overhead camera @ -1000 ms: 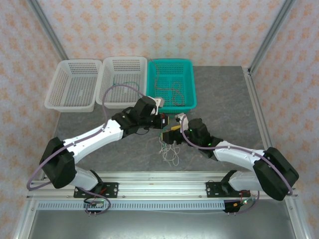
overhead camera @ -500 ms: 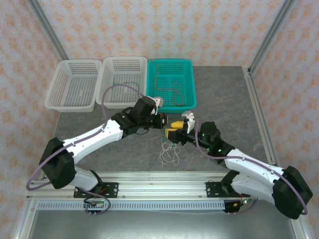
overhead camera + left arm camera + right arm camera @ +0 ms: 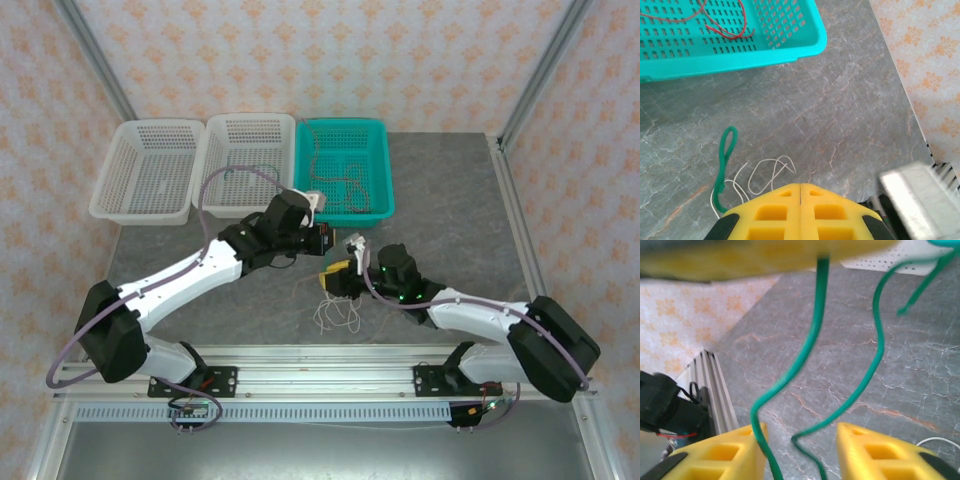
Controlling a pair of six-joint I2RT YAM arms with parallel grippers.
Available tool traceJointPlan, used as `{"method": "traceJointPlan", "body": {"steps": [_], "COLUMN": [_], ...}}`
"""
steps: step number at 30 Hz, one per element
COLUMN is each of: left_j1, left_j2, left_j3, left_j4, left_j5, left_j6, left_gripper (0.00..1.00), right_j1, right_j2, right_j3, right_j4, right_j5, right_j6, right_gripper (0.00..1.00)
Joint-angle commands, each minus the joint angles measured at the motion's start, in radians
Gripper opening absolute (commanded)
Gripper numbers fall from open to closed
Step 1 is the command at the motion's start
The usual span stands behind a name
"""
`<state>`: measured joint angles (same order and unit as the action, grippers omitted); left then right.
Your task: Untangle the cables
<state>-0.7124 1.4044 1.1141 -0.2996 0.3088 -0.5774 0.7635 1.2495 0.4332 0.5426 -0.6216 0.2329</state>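
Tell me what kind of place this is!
Probably a robot lab test bench: a white left arm and white right arm bolted to a metal rail, a grey stone-look table fenced by patterned wall panels, and a teal perforated plastic basket.

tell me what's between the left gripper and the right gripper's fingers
The green cable. In the right wrist view its wavy strands hang from the left gripper down into the gap of the open right gripper, over the grey table.

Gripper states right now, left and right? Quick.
Left gripper: closed, holding the green cable.
Right gripper: open, jaws apart with the green cable hanging between them, not clamped.
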Motion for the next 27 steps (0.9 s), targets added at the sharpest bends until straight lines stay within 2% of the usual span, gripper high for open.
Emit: {"method": "traceJointPlan", "body": {"steps": [1,4,10,14,15,17,19,20,23,25,27], "left_j1": [0.040,0.104,0.293,0.367,0.369,0.360,0.304,0.265,0.124,0.110,0.113], "left_j2": [-0.061,-0.095,-0.201,-0.238,-0.243,-0.240,-0.236,-0.237,-0.258,-0.272,-0.282], "left_j3": [0.043,0.050,0.038,0.030,0.025,-0.007,-0.041,-0.042,-0.028,-0.052,-0.062], "left_j4": [-0.029,-0.046,-0.066,-0.076,-0.065,0.028,0.136,0.137,0.035,0.000,-0.074], "left_j5": [-0.025,-0.013,0.020,0.031,0.052,0.193,0.328,0.345,0.271,0.197,0.032], "left_j6": [0.005,0.008,0.007,0.027,0.037,0.075,0.104,0.144,0.300,0.294,0.277], "left_gripper": [0.00,0.00,0.00,0.00,0.00,0.00,0.00,0.01,0.07,0.18,0.33], "right_j1": [0.003,0.003,0.003,0.003,0.003,0.003,0.003,0.003,0.003,0.003,0.003], "right_j2": [0.021,0.031,0.044,0.037,0.032,0.023,0.016,0.014,0.008,0.006,0.006], "right_j3": [0.017,-0.003,-0.040,-0.038,-0.039,-0.035,-0.023,-0.016,0.008,0.008,0.001], "right_j4": [0.045,0.024,-0.031,-0.087,-0.086,-0.080,-0.082,-0.087,-0.116,-0.100,-0.078], "right_j5": [0.001,0.066,0.066,0.056,0.053,0.050,0.049,0.057,0.089,0.069,0.022], "right_j6": [0.017,0.019,0.050,0.048,0.049,0.050,0.046,0.044,0.033,0.019,-0.005], "right_gripper": [0.25,0.00,0.00,0.00,0.00,0.00,0.00,0.00,0.00,0.00,0.00]}}
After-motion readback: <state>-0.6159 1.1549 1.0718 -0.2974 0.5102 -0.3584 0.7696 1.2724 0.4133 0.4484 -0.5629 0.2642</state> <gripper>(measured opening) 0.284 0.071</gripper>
